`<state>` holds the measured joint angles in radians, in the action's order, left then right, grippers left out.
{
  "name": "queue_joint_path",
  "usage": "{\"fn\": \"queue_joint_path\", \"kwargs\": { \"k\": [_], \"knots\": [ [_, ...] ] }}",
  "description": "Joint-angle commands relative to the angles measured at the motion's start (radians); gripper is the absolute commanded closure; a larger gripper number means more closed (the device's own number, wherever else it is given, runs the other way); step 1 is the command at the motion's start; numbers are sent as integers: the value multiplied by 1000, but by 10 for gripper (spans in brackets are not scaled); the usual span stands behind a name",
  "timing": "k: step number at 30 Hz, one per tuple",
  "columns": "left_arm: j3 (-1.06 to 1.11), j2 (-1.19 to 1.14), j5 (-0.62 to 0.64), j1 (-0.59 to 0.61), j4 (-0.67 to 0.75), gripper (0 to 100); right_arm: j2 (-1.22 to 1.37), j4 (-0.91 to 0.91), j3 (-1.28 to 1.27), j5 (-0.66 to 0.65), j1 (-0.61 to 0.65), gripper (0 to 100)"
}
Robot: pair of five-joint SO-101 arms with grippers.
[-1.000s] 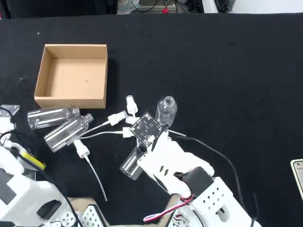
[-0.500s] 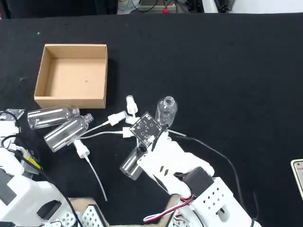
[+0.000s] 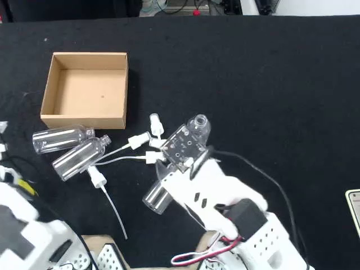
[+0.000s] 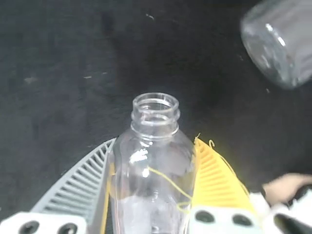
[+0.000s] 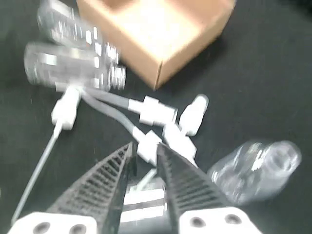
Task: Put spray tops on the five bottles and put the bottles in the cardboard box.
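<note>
The left gripper (image 4: 156,141) is clamped on a held bottle (image 4: 153,168). Its grey finger presses one side of the shoulder and its yellow finger the other, and the open neck points away from the wrist over the black table (image 3: 281,84). In the high view the left arm (image 3: 22,225) sits at the near left corner.

The right arm (image 3: 219,197) comes in from the near edge at the middle. The right gripper (image 5: 145,146) hangs well above the spray tops (image 3: 139,139). It grasps nothing.

The spray tops lie loose in a small cluster at the table's centre, their thin white tubes trailing toward the left and the near edge. 1 stray top (image 3: 97,177) lies apart on the left, close to the mouth of the nearer of the 2 side bottles (image 3: 81,157). Those 2 lie on their sides, close together, just in front of the cardboard box (image 3: 84,121).

The box stands upright and open at the far left — its brown floor shows. A far bottle (image 3: 198,126) stands beyond the right arm's wrist, partly covered by it. A near bottle (image 3: 156,197) lies against that arm's left flank.
</note>
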<state>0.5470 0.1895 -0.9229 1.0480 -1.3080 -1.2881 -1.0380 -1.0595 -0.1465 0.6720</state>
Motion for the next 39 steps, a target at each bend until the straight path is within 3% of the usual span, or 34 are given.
{"fn": "queue_joint_path", "kwargs": {
  "k": [1,6,10,14,18,22,26,35,39],
  "knots": [
    [171,273,190,-12,152,920,150,3,154,9,9,862],
    [311,486,413,-74,203,920,423,51,243,92,118,861],
    [348,595,568,-113,204,920,622,235,208,178,230,861],
    [349,641,649,-110,196,920,803,462,177,192,253,861],
    [352,641,669,-105,196,920,983,562,220,256,267,861],
    [366,641,671,-42,204,920,1178,534,357,364,276,858],
    [387,644,667,-21,204,920,1313,446,490,384,292,857],
    [397,651,663,38,203,920,1389,351,647,436,356,850],
    [390,651,661,56,203,920,1395,350,656,470,361,756]
  ]
}}
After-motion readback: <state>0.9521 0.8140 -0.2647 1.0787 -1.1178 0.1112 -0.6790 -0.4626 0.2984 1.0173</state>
